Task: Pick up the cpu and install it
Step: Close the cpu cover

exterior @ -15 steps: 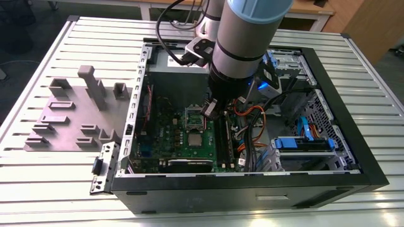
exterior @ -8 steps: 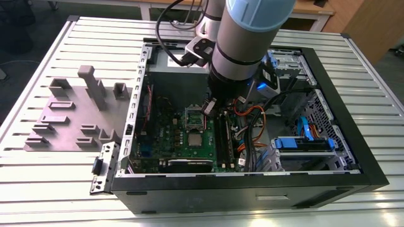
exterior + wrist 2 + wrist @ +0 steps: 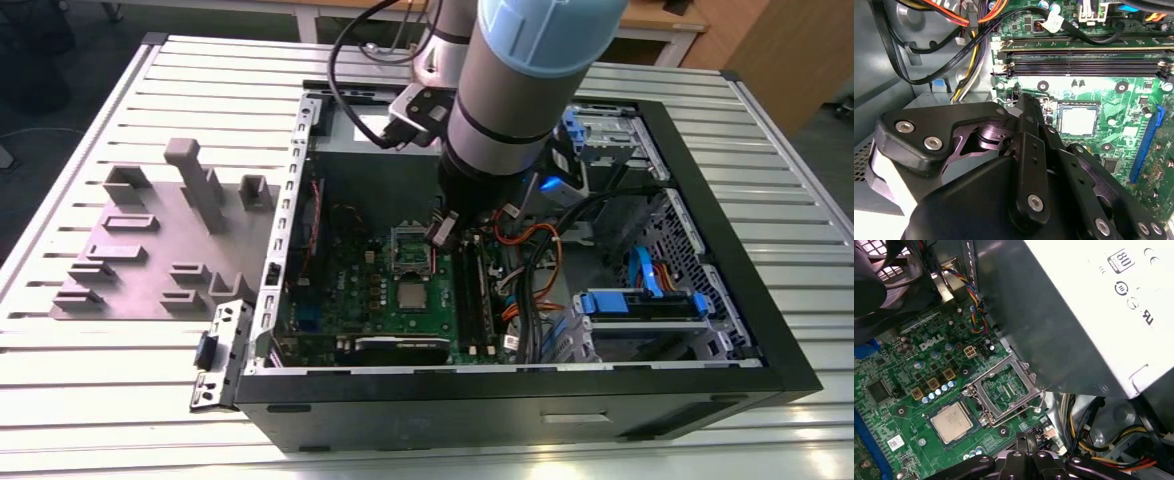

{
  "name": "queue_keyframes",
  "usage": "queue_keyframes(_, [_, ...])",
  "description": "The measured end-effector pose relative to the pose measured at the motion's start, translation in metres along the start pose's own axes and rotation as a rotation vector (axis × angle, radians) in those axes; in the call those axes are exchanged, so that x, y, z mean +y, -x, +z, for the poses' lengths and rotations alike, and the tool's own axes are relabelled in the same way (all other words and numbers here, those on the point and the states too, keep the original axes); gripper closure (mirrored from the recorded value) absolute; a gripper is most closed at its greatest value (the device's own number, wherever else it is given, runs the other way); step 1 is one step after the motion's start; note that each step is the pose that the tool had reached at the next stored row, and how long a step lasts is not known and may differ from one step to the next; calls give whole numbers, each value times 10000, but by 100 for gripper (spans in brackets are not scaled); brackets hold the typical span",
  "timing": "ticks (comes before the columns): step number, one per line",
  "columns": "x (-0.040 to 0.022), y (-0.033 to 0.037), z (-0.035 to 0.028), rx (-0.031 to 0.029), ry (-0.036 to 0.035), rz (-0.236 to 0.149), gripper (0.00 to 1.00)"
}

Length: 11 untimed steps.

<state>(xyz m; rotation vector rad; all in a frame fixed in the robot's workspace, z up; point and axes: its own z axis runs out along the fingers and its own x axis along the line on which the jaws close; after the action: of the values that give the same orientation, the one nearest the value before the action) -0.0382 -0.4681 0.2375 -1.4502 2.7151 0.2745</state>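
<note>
One cpu sits flat in its socket on the green motherboard, its silver top bare, with the socket frame swung open just beside it; it also shows in the second wrist view and the exterior view. Above the motherboard, inside the open computer case, the gripper hangs near the frame, apart from the cpu; its fingers are closed.
</note>
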Motion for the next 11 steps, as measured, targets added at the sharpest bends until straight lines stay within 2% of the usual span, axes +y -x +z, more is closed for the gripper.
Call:
queue_keyframes(5, [9,19,49,-184,134,-58,90])
queue_keyframes(8, [19,36,90,-227,173,-101,90])
queue_keyframes(11, [27,50,122,-321,242,-135,90])
